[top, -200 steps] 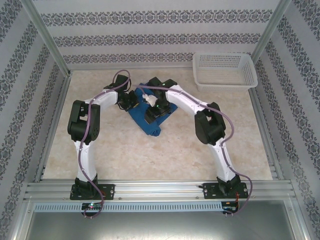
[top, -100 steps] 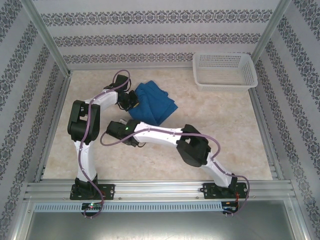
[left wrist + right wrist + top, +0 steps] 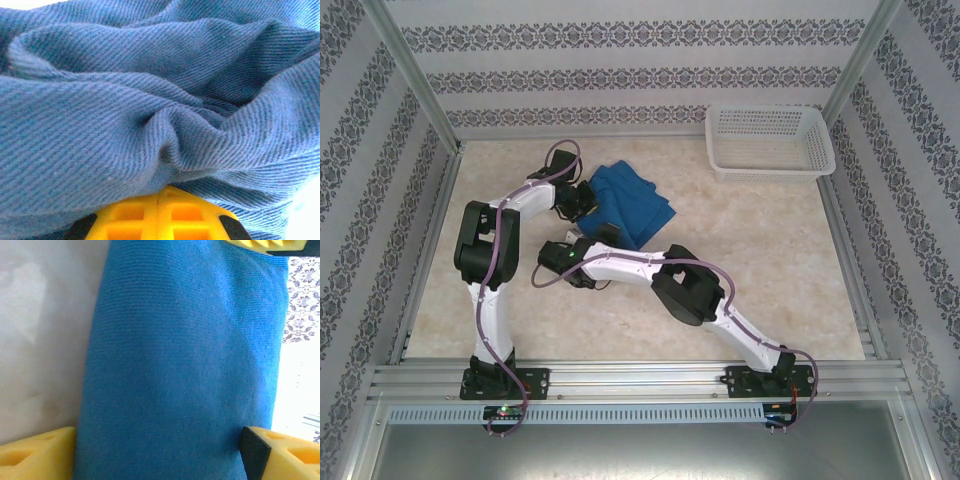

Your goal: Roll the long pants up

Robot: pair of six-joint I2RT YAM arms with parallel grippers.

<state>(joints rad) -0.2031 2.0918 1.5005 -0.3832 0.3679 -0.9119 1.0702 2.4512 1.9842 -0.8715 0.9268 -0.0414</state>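
The long pants (image 3: 632,203) lie as a compact royal-blue bundle on the table, left of centre toward the back. My left gripper (image 3: 583,201) is at the bundle's left edge. In the left wrist view its yellow fingers (image 3: 135,215) are pressed together, pinching a ridge of the creased blue fabric (image 3: 150,100). My right arm reaches low across the table, and my right gripper (image 3: 604,238) meets the bundle's near end. In the right wrist view it (image 3: 157,455) stands open, one finger on each side of the smooth blue cloth (image 3: 185,365).
A white plastic basket (image 3: 770,140) stands at the back right corner. Patterned walls and metal posts close in the table on three sides. The right arm's elbow (image 3: 685,290) hangs over the middle of the beige tabletop (image 3: 790,260).
The right arm has swung off the top of the pants, down to the near left, then edged toward their near end with its jaws spreading wider. The left gripper stayed clamped.
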